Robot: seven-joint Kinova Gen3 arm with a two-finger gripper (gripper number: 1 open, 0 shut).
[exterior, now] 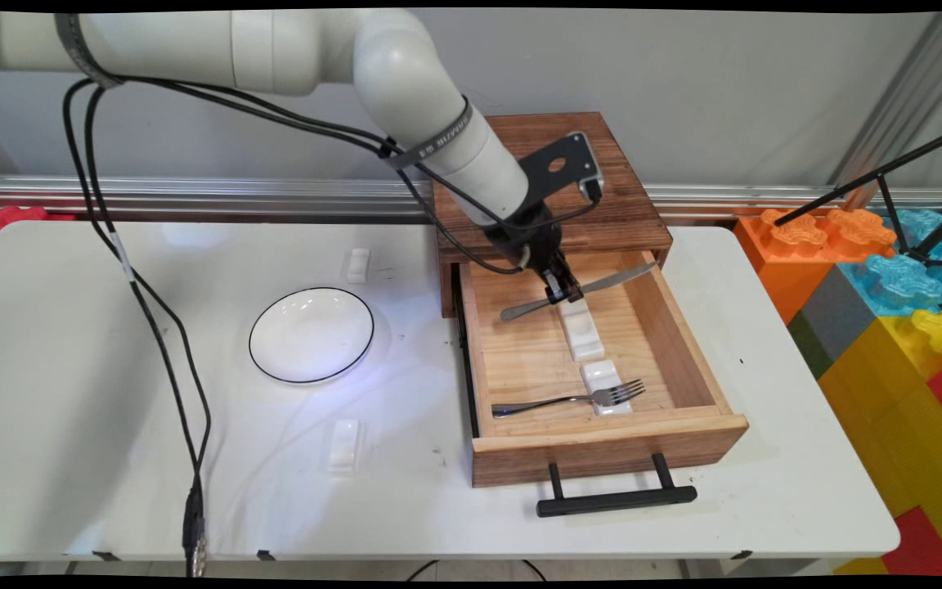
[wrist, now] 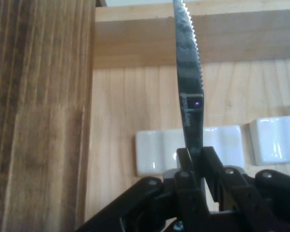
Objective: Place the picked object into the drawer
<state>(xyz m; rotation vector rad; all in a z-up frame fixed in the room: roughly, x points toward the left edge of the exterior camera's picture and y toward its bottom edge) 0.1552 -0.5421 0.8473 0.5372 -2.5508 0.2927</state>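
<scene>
The gripper point(exterior: 562, 288) is clamping tight on the knife point(exterior: 577, 290) at its middle, inside the open drawer point(exterior: 688, 339); the knife is lying crosswise, just above a white rest point(exterior: 581, 330); the fork point(exterior: 569, 399) is sitting nearer the front

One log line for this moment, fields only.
tool: shut on knife | knife: above rest, in drawer | fork: on front rest | plate: on table
</scene>
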